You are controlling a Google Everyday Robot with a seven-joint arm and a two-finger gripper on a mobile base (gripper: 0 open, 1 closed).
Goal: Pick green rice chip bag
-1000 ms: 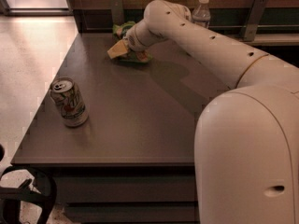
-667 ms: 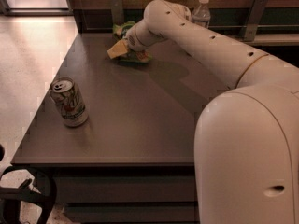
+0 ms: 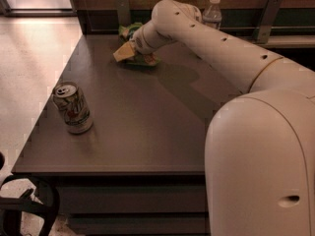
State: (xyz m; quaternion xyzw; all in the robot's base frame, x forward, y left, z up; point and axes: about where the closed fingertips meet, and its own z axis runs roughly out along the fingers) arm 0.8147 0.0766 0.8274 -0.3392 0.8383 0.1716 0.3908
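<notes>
The green rice chip bag [image 3: 140, 61] lies at the far side of the dark table [image 3: 147, 127], near its back edge. Only parts of it show: a green edge with an orange-red patch below my wrist and a green corner behind it. My white arm reaches from the right foreground across the table. My gripper [image 3: 125, 52] is down on the bag, its yellowish tip pointing left and touching the bag's left part. The wrist hides the middle of the bag.
A silver-green soda can [image 3: 72, 108] stands upright near the table's front left edge. A clear water bottle [image 3: 212, 11] stands at the back, right of the arm. A wall rail with metal brackets [image 3: 264, 17] runs behind the table. Light floor lies to the left.
</notes>
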